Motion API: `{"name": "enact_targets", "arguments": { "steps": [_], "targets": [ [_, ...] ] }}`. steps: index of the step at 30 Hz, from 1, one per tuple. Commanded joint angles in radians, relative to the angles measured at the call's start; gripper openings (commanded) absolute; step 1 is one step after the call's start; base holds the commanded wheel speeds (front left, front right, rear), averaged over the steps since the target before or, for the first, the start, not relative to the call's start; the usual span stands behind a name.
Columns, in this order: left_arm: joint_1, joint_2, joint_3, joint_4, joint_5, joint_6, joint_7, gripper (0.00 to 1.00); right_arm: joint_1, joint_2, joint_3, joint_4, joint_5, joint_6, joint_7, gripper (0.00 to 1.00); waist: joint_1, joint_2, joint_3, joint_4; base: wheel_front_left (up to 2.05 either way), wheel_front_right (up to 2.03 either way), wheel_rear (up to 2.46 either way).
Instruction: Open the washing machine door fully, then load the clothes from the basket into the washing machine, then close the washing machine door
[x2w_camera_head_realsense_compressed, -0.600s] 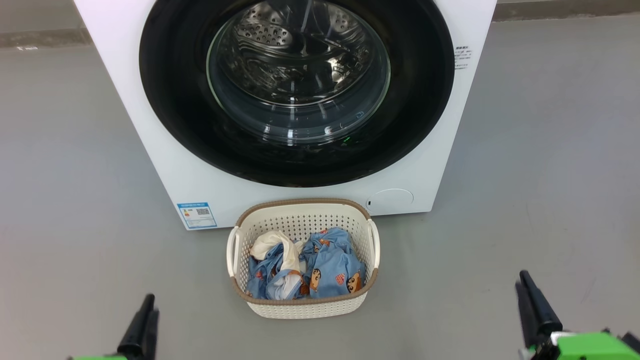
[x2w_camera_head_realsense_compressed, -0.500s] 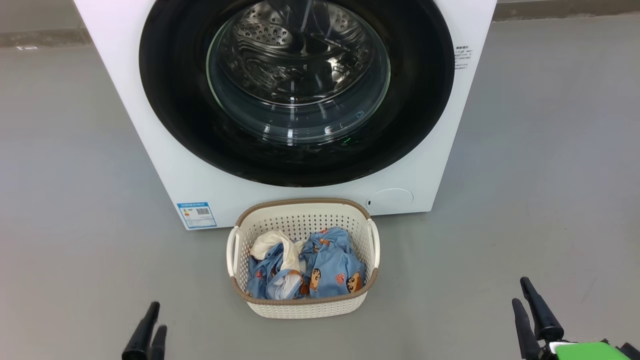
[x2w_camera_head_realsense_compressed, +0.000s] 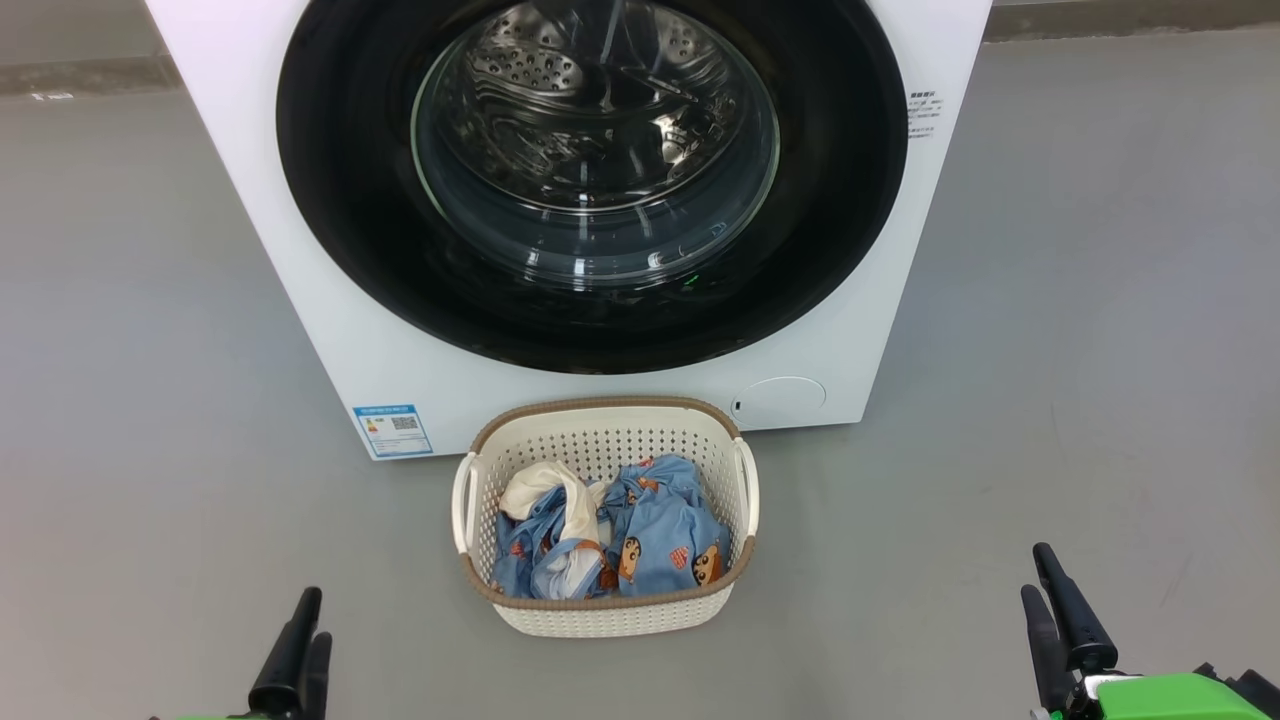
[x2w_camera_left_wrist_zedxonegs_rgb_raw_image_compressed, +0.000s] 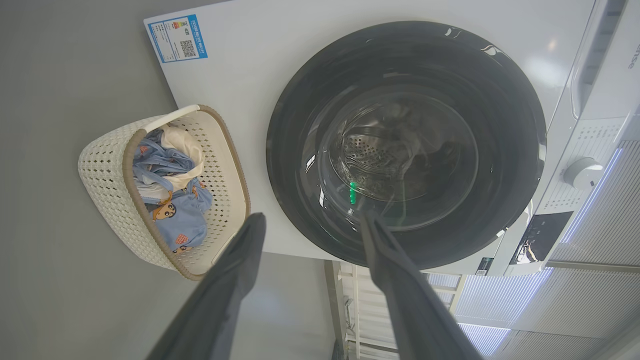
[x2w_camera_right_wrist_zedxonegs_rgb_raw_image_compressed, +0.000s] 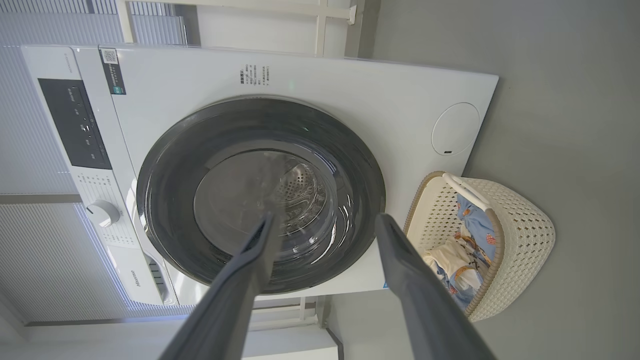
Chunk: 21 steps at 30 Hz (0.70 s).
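Note:
The white washing machine stands ahead with its round black-rimmed door shut flat against the front, the steel drum showing through the glass. The cream basket sits on the floor just before it and holds the clothes, light blue printed fabric with a cream-white piece. My left gripper is low at the left and my right gripper low at the right, both well short of the basket. In the wrist views each gripper's fingers stand apart with nothing between them, the door beyond.
Grey floor spreads on both sides of the machine and basket. A blue energy label and a round lower cap mark the machine's front. The control panel and dial sit at its top; ribbed wall panels stand behind.
Both grippers dipped lower in the head view and have risen slightly again; the left one sits a little further right than at first. Door, basket and clothes have not moved.

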Motion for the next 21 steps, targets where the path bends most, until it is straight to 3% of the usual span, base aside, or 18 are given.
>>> {"name": "enact_targets", "arguments": {
  "steps": [1,21],
  "targets": [
    [-0.041,0.028,-0.002,-0.035,0.019,-0.001,-0.013,1.00,-0.053,-0.013,0.011,-0.031,-0.025,0.000,-0.014,1.00,-0.0001,0.0000,0.000,0.000,0.00,0.00,0.00],
    [-0.067,0.063,-0.044,-0.068,0.199,-0.001,-0.073,1.00,-0.095,-0.027,0.047,-0.047,-0.193,0.000,-0.071,1.00,-0.0001,0.0000,-0.002,-0.003,0.00,0.00,0.00]
  ]
}}
